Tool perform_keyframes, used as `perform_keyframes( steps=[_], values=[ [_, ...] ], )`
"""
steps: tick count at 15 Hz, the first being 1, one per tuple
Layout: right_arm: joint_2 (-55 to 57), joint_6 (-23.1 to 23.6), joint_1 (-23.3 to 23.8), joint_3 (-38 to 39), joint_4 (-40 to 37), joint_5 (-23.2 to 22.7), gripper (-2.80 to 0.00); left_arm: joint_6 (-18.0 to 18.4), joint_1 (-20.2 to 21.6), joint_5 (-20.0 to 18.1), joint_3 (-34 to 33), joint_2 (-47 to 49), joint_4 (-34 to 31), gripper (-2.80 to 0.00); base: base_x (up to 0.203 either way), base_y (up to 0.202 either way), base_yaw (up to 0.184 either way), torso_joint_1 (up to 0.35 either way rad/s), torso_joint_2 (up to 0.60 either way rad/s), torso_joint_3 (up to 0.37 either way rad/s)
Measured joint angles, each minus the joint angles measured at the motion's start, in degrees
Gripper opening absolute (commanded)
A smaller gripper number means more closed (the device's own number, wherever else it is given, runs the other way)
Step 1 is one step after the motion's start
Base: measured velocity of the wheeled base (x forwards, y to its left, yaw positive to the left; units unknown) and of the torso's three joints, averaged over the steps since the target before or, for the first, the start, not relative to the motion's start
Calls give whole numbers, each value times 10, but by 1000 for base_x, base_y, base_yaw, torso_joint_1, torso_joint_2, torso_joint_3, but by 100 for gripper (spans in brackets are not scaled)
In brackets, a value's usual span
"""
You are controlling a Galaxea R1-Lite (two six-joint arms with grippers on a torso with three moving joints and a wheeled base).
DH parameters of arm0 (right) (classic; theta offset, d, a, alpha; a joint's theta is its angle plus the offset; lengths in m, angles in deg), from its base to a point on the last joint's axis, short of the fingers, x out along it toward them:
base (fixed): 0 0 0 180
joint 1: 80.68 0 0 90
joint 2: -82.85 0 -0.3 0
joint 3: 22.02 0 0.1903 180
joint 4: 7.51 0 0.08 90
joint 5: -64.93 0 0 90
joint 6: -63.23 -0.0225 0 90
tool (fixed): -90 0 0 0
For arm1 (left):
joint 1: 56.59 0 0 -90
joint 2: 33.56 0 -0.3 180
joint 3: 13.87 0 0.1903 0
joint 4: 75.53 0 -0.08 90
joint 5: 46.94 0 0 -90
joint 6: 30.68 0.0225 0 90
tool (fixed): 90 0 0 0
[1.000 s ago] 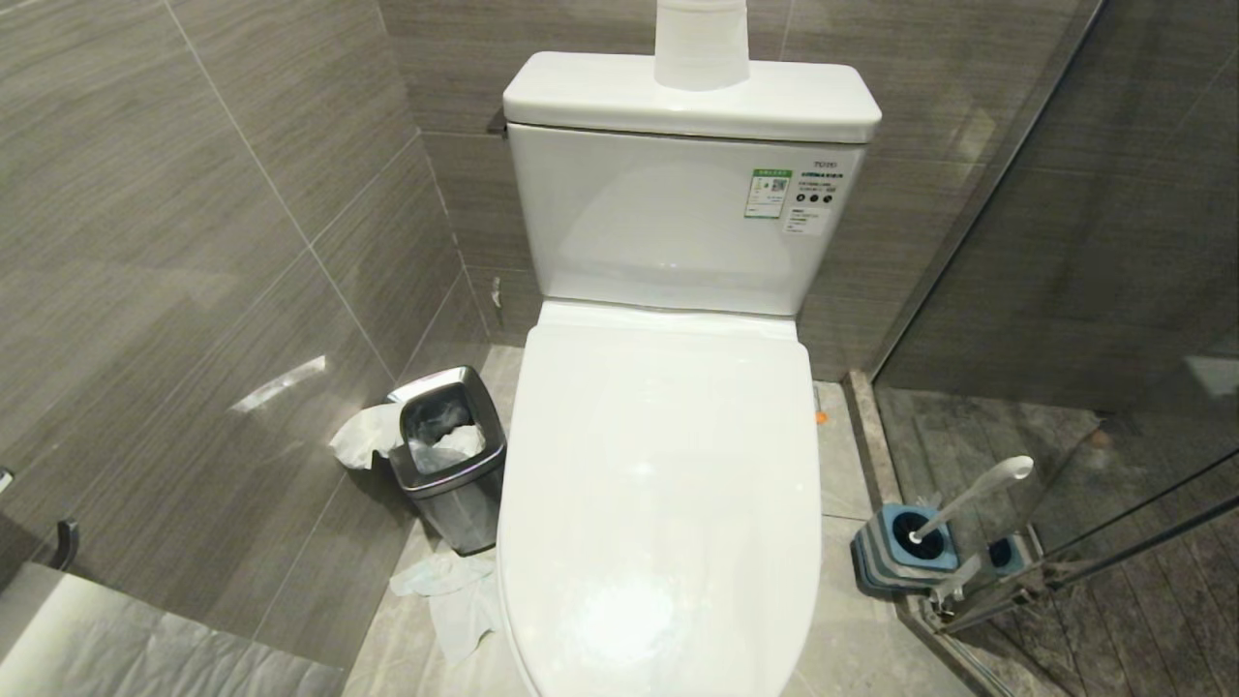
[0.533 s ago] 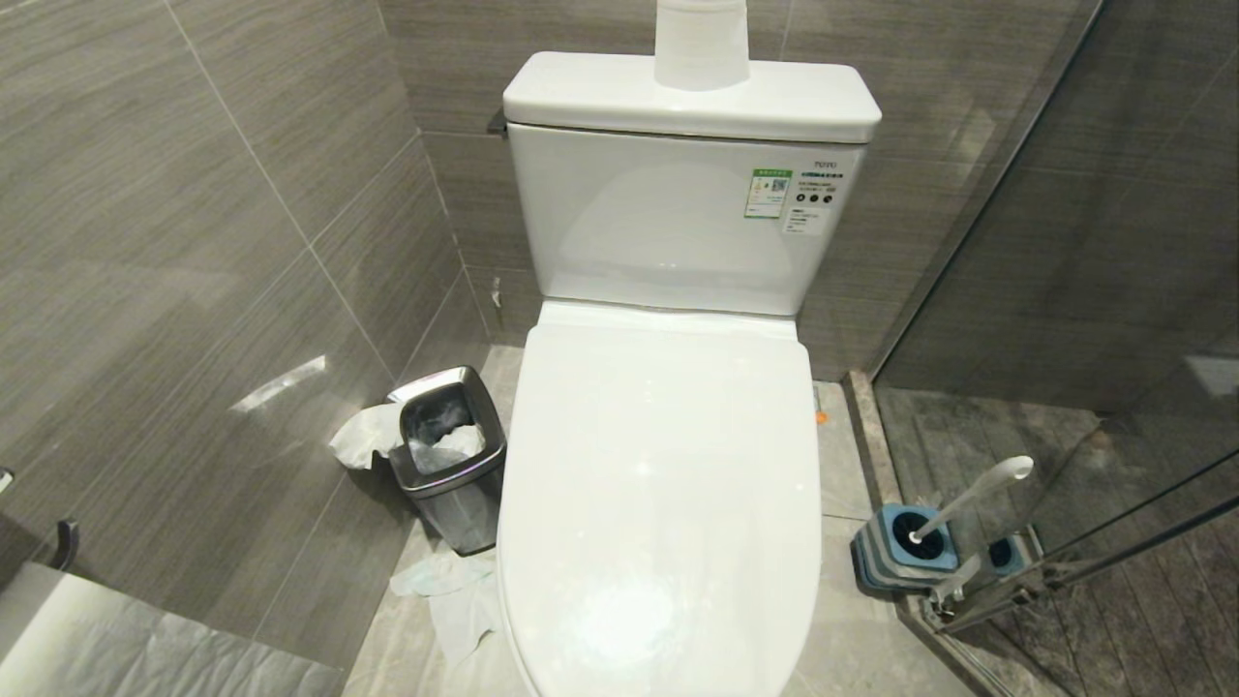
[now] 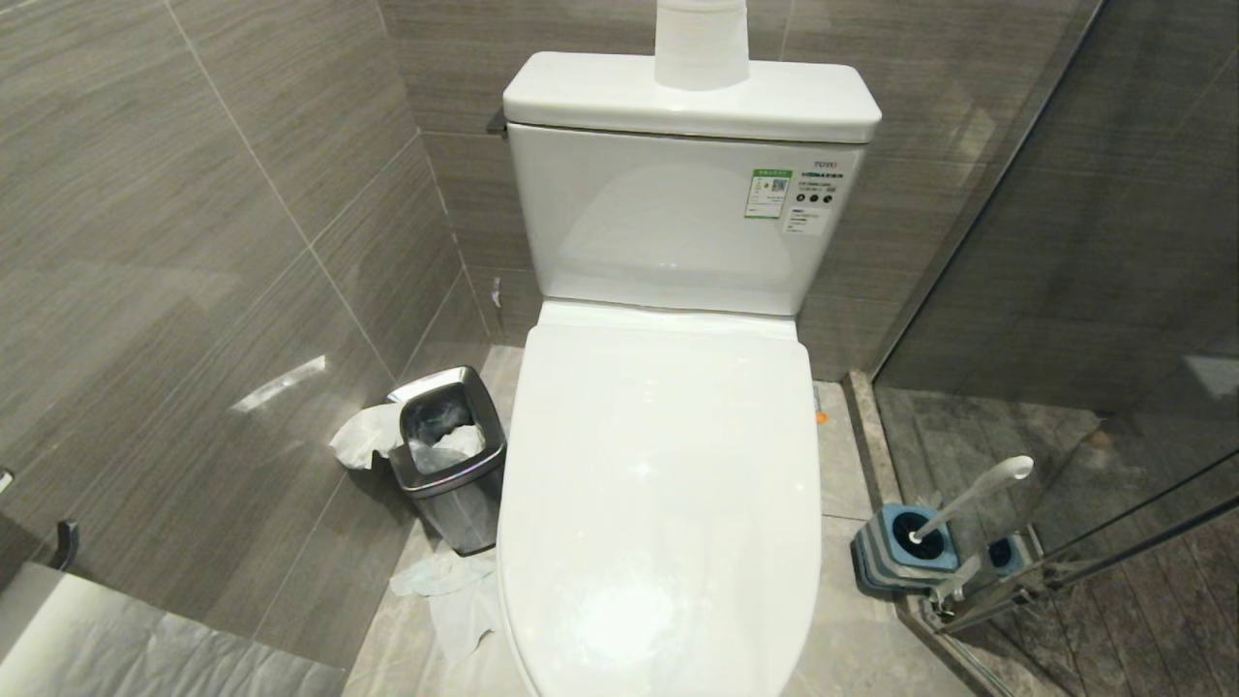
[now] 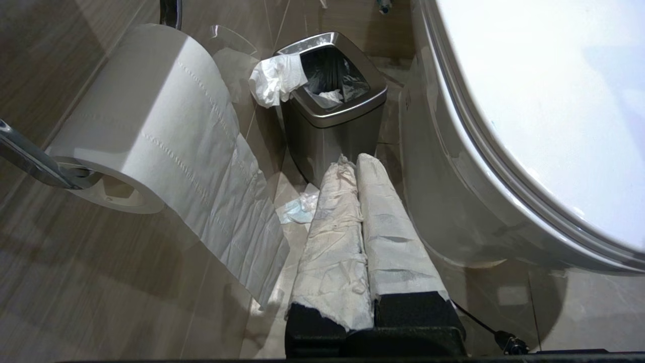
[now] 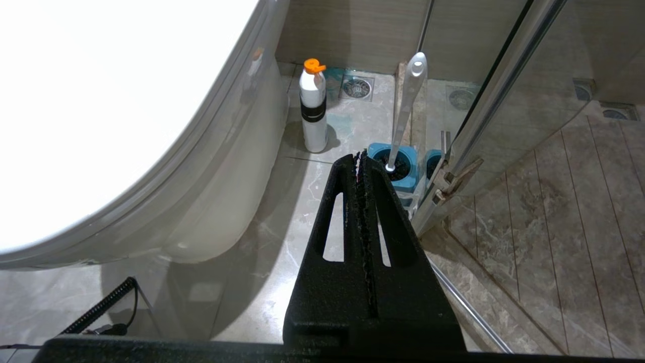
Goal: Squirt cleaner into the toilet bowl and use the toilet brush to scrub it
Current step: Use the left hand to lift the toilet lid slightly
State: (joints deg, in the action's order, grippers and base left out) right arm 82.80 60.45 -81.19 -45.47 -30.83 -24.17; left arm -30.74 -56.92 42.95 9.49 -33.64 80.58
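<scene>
While the toilet bowl [image 3: 658,503] filled the frame's centre with its lid down, the toilet brush [image 3: 968,499] was parked lower right. Both grippers [image 4: 352,161] [image 5: 360,156] were pressed together, empty. Cleaner could be wasted on the lid.

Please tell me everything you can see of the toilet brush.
The toilet brush has a long, slim white handle, plastic by its look, with a rounded tip that has a hole in it. It leans tilted in a blue-and-grey holder on the floor, to the right of the toilet bowl, beside the glass door's hinge. Its black head sits inside the holder. No gripper touches it.
</scene>
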Motion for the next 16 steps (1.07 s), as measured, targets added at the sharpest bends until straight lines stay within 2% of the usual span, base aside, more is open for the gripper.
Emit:
perform_keyframes(
  steps=[16],
  values=[
    [0,0,0,0,0,0,-280,0,0,0,0,0,0,-280,0,0,0,0,0,0]
  ],
)
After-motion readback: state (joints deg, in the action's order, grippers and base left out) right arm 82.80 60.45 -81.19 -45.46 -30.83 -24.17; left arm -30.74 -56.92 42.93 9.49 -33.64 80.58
